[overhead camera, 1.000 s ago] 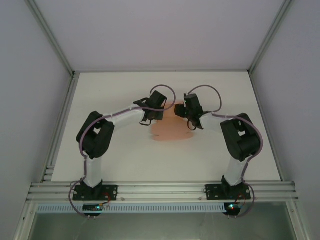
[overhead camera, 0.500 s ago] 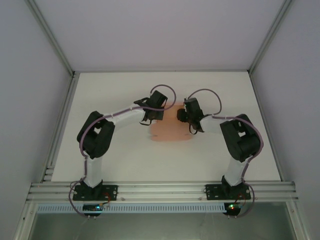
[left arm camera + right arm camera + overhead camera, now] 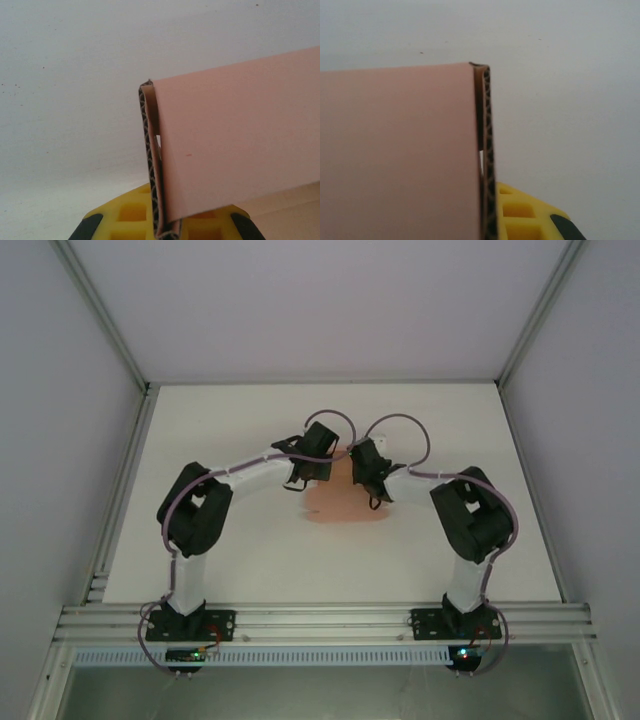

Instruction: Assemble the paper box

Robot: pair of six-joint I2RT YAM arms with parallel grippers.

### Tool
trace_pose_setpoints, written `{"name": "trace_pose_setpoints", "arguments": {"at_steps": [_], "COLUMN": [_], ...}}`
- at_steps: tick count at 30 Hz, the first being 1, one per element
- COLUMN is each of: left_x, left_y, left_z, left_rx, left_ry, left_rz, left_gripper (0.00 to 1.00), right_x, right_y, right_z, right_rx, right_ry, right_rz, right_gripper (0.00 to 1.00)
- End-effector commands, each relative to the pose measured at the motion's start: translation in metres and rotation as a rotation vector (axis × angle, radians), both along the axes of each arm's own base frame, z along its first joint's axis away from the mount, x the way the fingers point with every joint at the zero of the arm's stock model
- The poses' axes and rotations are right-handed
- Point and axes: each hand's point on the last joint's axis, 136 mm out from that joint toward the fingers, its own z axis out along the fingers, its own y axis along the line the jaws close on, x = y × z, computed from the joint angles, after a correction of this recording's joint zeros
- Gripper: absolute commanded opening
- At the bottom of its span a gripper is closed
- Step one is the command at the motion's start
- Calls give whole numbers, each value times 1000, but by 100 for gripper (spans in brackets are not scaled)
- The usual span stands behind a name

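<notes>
Left gripper (image 3: 300, 477): clenched on a folded wall of the salmon-pink corrugated-card paper box (image 3: 240, 135).
Right gripper (image 3: 377, 490): clamped on the opposite wall.
Box: spanning between both jaws, above the white tabletop (image 3: 230, 540).
Risk: likely an uneven pull, which would tear or unfold a wall.
Obstacle: the wrists crowd together beyond the jaws.
</notes>
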Motion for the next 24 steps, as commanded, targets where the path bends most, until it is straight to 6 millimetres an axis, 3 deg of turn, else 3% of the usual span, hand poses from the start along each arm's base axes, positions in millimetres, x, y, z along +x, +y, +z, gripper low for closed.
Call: {"name": "trace_pose_setpoints", "arguments": {"at_steps": [1, 8, 12, 19, 24], "left_x": [-30, -32, -31, -29, -28], "left_y": [36, 37, 36, 33, 33], "left_z": [-46, -48, -47, -46, -44], "left_rx": [169, 166, 163, 158, 158], "left_ry": [169, 177, 178, 175, 169], "left_rz": [30, 32, 30, 25, 26], "left_gripper": [0, 0, 0, 0, 0], "right_x": [-10, -14, -14, -20, -17], "right_y": [-67, -75, -70, -71, -38], "right_z": [-5, -7, -11, -26, -46], "right_rx": [-281, -385, -457, -398, -133], "right_ry": [33, 17, 25, 66, 110], "right_rz": [-263, -309, -247, -239, -67], "right_gripper": [0, 0, 1, 6, 23]}}
